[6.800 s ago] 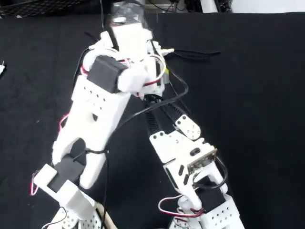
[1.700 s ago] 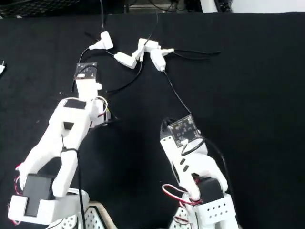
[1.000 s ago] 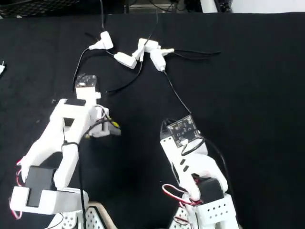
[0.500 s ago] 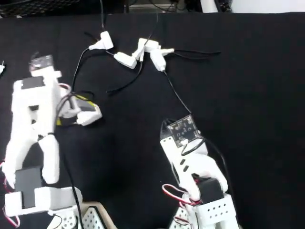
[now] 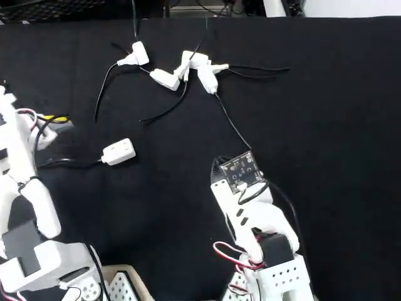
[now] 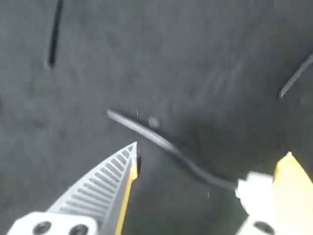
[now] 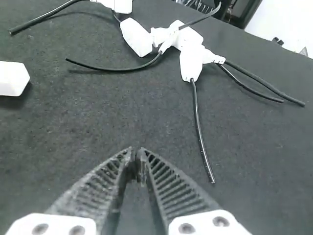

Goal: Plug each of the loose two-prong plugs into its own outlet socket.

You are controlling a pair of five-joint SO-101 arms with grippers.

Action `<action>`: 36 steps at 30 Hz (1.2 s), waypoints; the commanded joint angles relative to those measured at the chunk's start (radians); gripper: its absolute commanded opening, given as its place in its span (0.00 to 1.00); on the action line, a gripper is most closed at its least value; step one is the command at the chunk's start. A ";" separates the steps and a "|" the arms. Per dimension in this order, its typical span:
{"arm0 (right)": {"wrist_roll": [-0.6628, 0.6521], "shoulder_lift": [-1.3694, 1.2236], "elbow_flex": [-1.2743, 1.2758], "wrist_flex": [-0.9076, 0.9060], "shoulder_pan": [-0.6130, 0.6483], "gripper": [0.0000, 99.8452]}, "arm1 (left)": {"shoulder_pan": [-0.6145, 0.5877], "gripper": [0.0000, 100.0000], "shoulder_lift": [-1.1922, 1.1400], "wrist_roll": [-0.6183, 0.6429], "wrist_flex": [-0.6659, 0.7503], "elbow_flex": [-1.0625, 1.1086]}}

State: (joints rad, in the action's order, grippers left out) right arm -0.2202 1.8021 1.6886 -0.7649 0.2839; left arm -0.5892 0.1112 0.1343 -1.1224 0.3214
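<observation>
**Left arm let go and swung wide**

The left arm (image 5: 19, 182) had swung out to the left edge of the black table (image 5: 326, 125), away from the middle where it stood several seconds before. The left gripper (image 6: 211, 152) hung spread wide over a black lead (image 6: 161, 139), holding nothing. The right arm (image 5: 250, 207) had come down lower, and the right gripper (image 7: 135, 154) stayed pressed together and empty. The white block (image 5: 119, 152), earlier under the left gripper, lay free mid-table, well apart from the plugs (image 5: 188, 69) bunched at the far side. By the look of it, the block was set down unmated, so its plugging remained to do.
</observation>
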 commanded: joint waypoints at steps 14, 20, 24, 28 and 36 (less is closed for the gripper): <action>-0.025 -0.202 0.007 0.198 0.049 0.08 | -0.145 0.41 -0.652 -0.071 -0.387 -1.055; -0.031 -0.203 0.007 0.198 0.080 0.09 | -0.179 0.41 -0.965 -0.083 -0.485 -1.564; -0.029 -0.203 0.007 0.198 0.080 0.09 | -0.193 0.41 -1.166 -0.184 -0.439 -1.824; -0.028 -0.203 0.007 0.198 0.080 0.09 | -0.226 0.41 -1.321 -0.259 -0.410 -1.991; -0.026 -0.203 0.007 0.198 0.080 0.09 | -0.305 0.41 -1.396 -0.310 -0.450 -1.945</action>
State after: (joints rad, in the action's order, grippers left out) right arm -0.2432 1.6026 1.6962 -0.5854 0.3529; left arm -0.8654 -1.2896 -0.1619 -1.5489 -1.5934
